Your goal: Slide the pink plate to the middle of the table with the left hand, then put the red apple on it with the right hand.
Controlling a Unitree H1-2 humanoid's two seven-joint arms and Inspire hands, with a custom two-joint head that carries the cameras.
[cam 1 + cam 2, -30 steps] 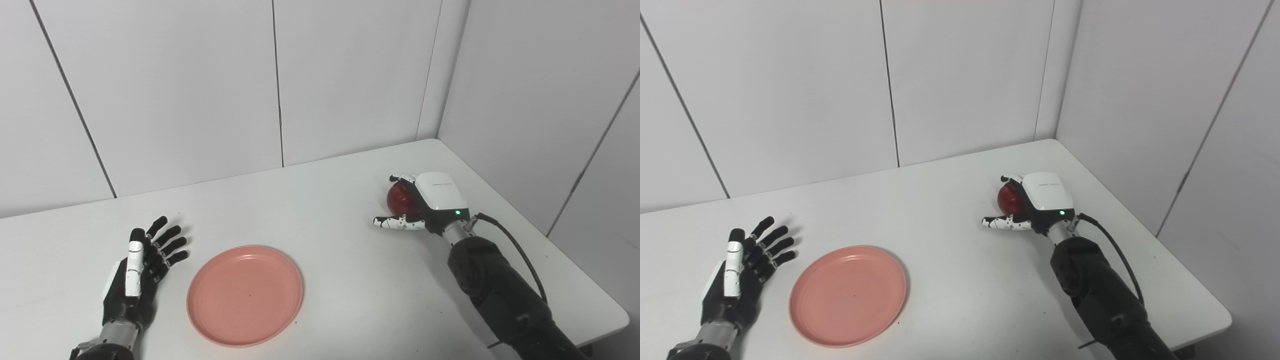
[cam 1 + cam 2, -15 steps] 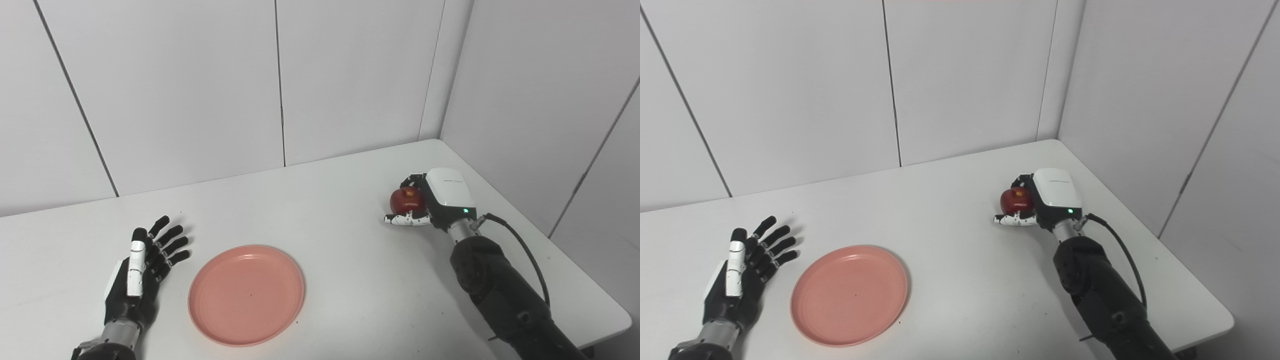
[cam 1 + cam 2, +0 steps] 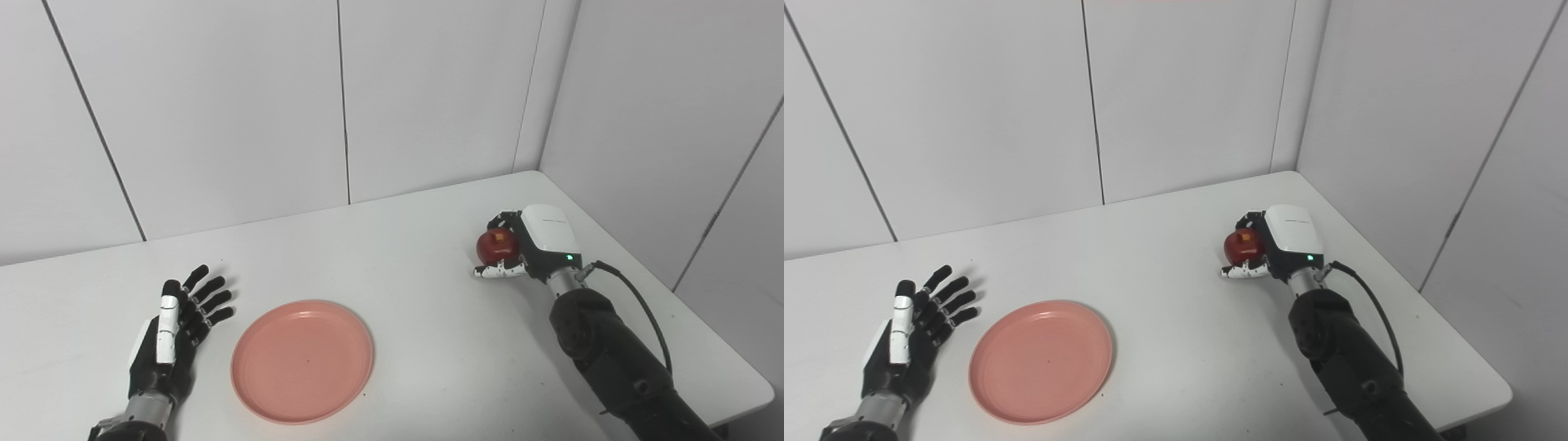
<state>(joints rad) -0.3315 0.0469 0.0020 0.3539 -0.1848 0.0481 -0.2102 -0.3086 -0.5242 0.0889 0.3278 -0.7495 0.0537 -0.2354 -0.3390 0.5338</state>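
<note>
The pink plate [image 3: 302,361] lies flat on the white table [image 3: 416,318], left of its middle and near the front edge. My left hand [image 3: 174,327] rests on the table just left of the plate, fingers spread, open and empty, apart from the rim. My right hand [image 3: 530,242] is at the right of the table, shut on the red apple [image 3: 497,245] and holding it on the tabletop. The apple [image 3: 1243,245] shows between the fingers and the thumb. The hand's white back hides its right side.
Grey wall panels [image 3: 429,92] close the table at the back and on the right, meeting in a corner behind my right hand. The table's right front corner [image 3: 762,386] lies beside my right forearm. A black cable [image 3: 637,306] runs along that arm.
My right hand has closed on the apple, turning so the apple's top shows. The plate and my left hand have not moved.
</note>
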